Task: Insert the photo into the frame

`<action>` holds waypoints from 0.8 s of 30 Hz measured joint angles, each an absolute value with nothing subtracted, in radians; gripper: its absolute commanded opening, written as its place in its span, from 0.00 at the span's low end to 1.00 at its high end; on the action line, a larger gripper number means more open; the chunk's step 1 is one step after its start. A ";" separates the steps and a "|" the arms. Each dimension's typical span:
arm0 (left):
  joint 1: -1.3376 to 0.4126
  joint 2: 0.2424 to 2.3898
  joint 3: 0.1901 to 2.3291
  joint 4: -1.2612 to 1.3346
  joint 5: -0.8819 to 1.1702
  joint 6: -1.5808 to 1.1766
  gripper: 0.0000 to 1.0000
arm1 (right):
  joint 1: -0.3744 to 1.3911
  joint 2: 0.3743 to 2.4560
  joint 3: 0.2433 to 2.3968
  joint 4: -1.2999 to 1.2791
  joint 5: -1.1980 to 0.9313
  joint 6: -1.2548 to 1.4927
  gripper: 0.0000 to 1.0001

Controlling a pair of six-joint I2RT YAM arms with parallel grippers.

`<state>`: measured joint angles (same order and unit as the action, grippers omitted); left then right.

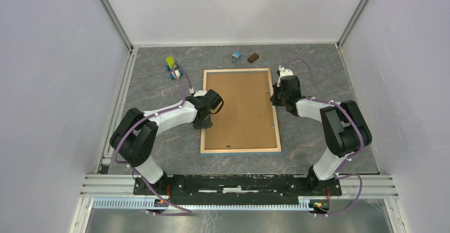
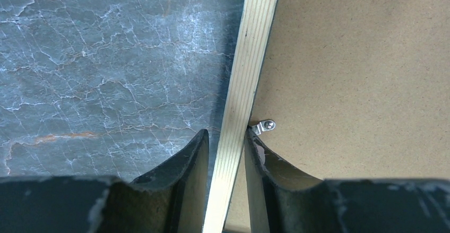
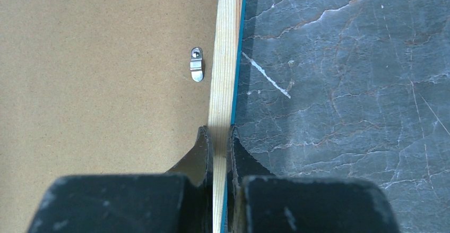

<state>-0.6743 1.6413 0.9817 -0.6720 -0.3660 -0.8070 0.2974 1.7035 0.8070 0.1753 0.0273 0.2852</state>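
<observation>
Left gripper [image 2: 226, 133] straddles frame [image 2: 249, 58] edge; right gripper [image 3: 218, 130] clamps.

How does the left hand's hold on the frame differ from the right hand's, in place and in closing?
The left hand straddles the left rail of the frame; the right hand sits on its right rail, farther from the bases. The left hand shows a gap beside its outer finger; the right hand presses the rail from both sides. Both have one finger over the backing board and one over the table.
</observation>
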 measured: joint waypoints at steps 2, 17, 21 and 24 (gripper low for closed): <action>-0.675 1.641 0.982 -0.672 -0.369 -0.807 0.37 | 0.297 1.704 0.808 0.174 0.025 0.286 0.00; -0.667 1.636 0.981 -0.701 -0.382 -0.795 0.60 | 0.295 1.706 0.810 0.171 0.020 0.285 0.00; -0.667 1.636 0.981 -0.699 -0.385 -0.794 0.50 | 0.294 1.706 0.811 0.171 0.017 0.284 0.00; -0.670 1.639 0.981 -0.685 -0.382 -0.795 0.44 | 0.294 1.707 0.812 0.170 0.017 0.283 0.00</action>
